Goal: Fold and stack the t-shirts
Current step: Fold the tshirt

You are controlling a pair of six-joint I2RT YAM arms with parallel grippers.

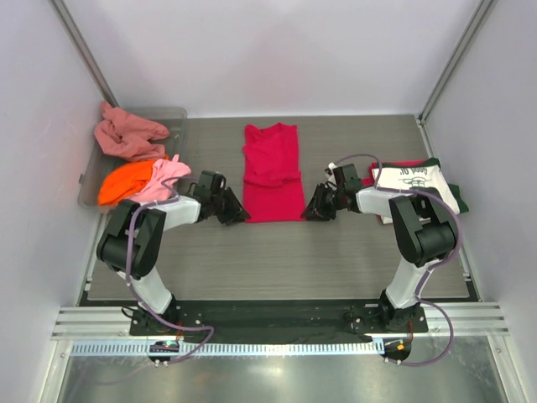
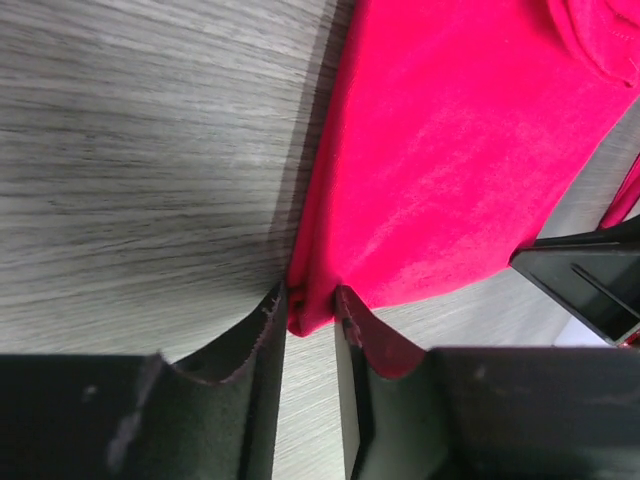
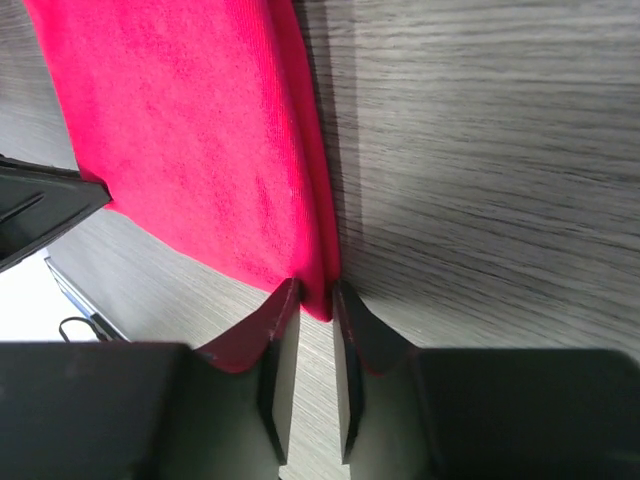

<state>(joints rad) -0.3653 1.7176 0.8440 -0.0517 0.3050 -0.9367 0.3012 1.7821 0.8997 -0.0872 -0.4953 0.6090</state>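
Note:
A crimson-red t-shirt [image 1: 273, 172] lies flat in the middle of the table, folded into a narrow strip with its collar at the far end. My left gripper [image 1: 237, 217] is at its near left corner. In the left wrist view the jaws [image 2: 311, 295] pinch that corner of red cloth [image 2: 450, 150]. My right gripper [image 1: 312, 211] is at the near right corner. The right wrist view shows its jaws [image 3: 316, 288] closed on the folded edge of the shirt [image 3: 190, 130]. A cream t-shirt with dark print [image 1: 417, 183] tops a stack at the right.
A clear grey bin [image 1: 88, 180] stands at the back left with a salmon-pink shirt [image 1: 126, 134], an orange one [image 1: 124, 183] and a light pink one [image 1: 164, 178] spilling over its rim. Dark green cloth [image 1: 431, 163] and red cloth [image 1: 403, 164] show under the cream shirt. White walls enclose the table.

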